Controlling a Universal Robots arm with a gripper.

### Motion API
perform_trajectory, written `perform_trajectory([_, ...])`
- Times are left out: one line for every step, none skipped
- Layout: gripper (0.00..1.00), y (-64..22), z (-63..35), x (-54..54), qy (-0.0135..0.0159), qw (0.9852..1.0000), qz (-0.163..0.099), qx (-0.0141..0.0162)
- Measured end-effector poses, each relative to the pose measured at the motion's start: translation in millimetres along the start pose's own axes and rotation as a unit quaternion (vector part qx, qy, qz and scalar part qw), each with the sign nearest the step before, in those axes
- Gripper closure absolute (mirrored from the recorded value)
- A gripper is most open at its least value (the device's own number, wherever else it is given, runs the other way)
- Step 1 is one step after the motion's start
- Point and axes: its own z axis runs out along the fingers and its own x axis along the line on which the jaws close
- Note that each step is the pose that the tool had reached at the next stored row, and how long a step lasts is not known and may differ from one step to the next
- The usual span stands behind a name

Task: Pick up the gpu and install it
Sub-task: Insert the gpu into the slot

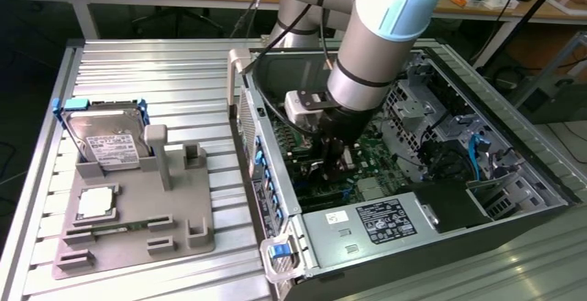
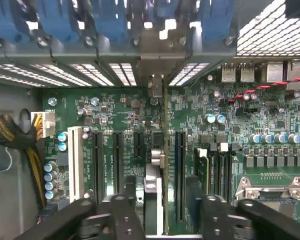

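A silver-grey tubular arm [image 1: 376,47] with pale blue joint caps, a black cable and a black hand [image 1: 335,167].

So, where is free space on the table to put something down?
Bare table lies behind the hard drive, between the grey tray and the far edge. It is crowded inside the PC case, where the gripper stands over the motherboard.

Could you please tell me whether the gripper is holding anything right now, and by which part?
Nothing is held: the fingers stand apart on either side of the thin dark grey-black expansion card, which stands edge-on on the green motherboard.
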Motion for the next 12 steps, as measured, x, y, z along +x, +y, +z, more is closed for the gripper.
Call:
perform_trajectory([0.42,0.1,-4.3,-0.1,-0.0001,1.0,0.0,0.0001])
perform_trajectory([0.42,0.2,-9.2,-0.1,-0.0001,1.0,0.0,0.0001])
perform_trajectory([0.35,0.4,-13.4,-0.1,-0.0001,1.0,0.0,0.0001])
perform_trajectory([0.35,0.5,-18.2,-0.2,-0.0001,1.0,0.0,0.0001])
perform_trajectory([0.35,0.6,-22.8,-0.2,0.0,1.0,0.0,0.0])
perform_trajectory([0.35,0.7,-27.2,-0.3,-0.0002,1.0,0.0,0.0001])
perform_trajectory([0.35,0.8,-31.7,-0.3,0.0,1.0,0.0,0.0])
perform_trajectory([0.35,0.9,-33.6,-0.4,-0.0001,1.0,0.0,0.0001])
perform_trajectory([0.35,0.9,-33.6,-0.3,-0.0001,1.0,0.0,0.0001])
perform_trajectory([0.35,0.9,-33.5,-0.4,-0.0002,1.0,0.0,0.0001])
perform_trajectory([0.37,0.8,-33.6,-0.4,-0.0002,1.0,0.0,0.0001])
perform_trajectory([0.44,0.9,-33.6,-0.3,-0.0001,1.0,0.0,0.0001])
